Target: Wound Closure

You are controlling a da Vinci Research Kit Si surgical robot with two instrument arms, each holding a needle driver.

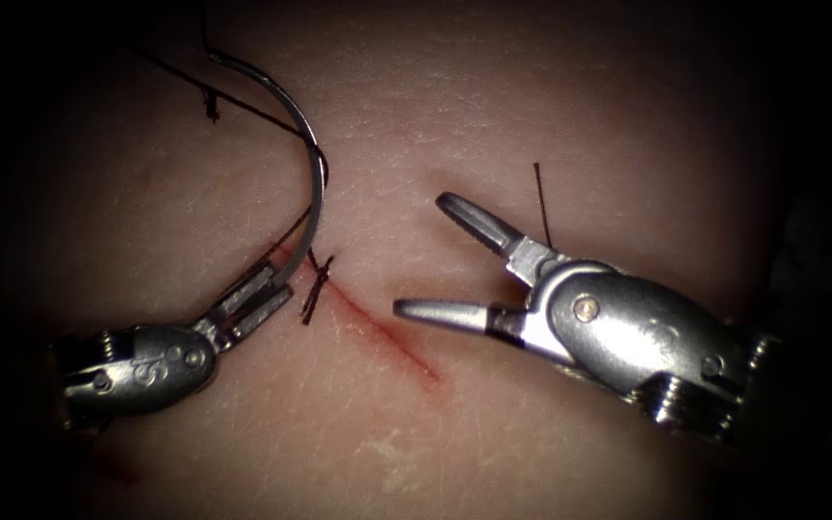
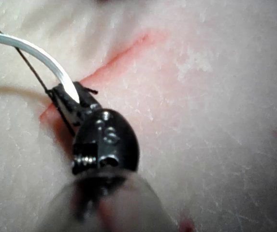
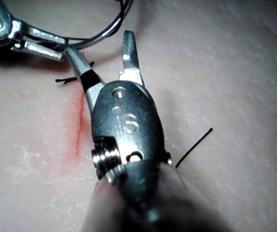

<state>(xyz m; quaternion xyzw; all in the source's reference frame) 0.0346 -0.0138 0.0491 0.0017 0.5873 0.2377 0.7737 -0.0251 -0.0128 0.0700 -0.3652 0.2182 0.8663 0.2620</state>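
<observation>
One tissue carries one cut, open along its visible length, apparently one knot at its upper end. Two tools: the right tool spreads its fingers wide, empty; the left tool clamps one needle near its end, clear of tissue, trailing thread.

dim centre light, dark blurred edges

The endoscope looks down from above and in front at the cut in the tissue. Each wrist view looks along its shaft, very close to its own claw. All three share the cut.
</observation>
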